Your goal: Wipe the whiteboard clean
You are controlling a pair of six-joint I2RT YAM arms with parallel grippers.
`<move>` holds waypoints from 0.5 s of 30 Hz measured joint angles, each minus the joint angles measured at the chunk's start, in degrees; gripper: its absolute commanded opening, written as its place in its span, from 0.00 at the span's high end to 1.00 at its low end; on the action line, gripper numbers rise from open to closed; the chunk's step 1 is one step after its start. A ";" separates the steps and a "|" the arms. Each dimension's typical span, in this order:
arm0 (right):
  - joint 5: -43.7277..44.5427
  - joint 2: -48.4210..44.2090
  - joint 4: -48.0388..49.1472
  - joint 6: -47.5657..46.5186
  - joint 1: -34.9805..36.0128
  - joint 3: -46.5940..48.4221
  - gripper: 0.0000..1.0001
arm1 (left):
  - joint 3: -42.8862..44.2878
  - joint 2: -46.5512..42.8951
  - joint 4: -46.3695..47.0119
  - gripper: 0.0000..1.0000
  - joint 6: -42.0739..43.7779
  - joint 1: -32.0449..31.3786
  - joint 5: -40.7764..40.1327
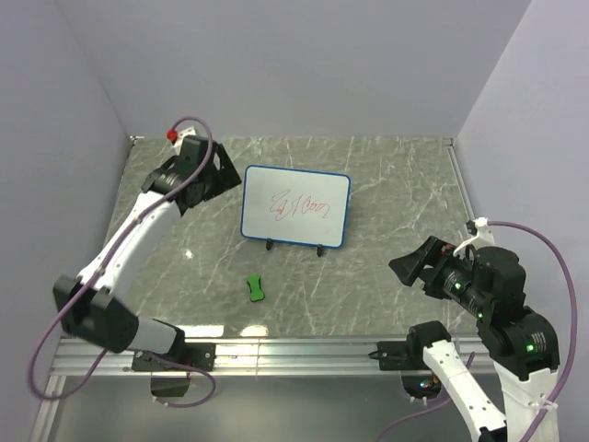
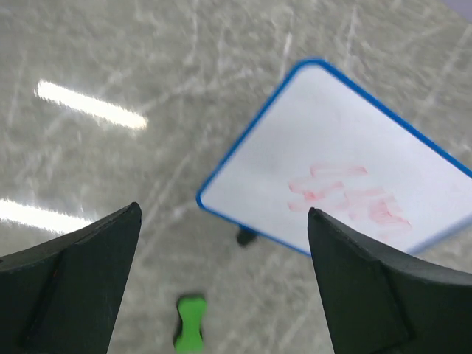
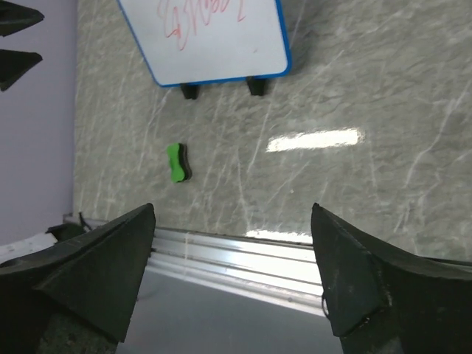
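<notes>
Quick status from my end. The whiteboard [image 1: 295, 205] sits toward the far edge of the desk [image 1: 396, 184], a bit left of the middle, propped on its little black feet [image 1: 270, 245]. The blue frame is all in view and the red scribbles [image 1: 299, 208] are still on it, so nothing is wiped yet.

My left gripper [image 2: 223, 212] is spread as wide as it goes and has nothing in it. It's up by the far left corner of the desk, just beside the board's left edge; it's not touching the frame. From that wrist cam I'm looking down past both fingers at the board's corner.

My right gripper [image 3: 232, 208] is also wide open and empty. It hangs over the right side of the desk closer to the near edge, well apart from the board.

The green eraser [image 1: 255, 287] lies flat on the desk between the board and the near edge, near the left foot, with neither gripper on it.
</notes>
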 measured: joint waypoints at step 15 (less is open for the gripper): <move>0.26 -3.15 -6.14 0.44 3.23 1.31 0.06 | -21.05 -10.69 -14.01 0.18 -26.10 -26.38 -1.55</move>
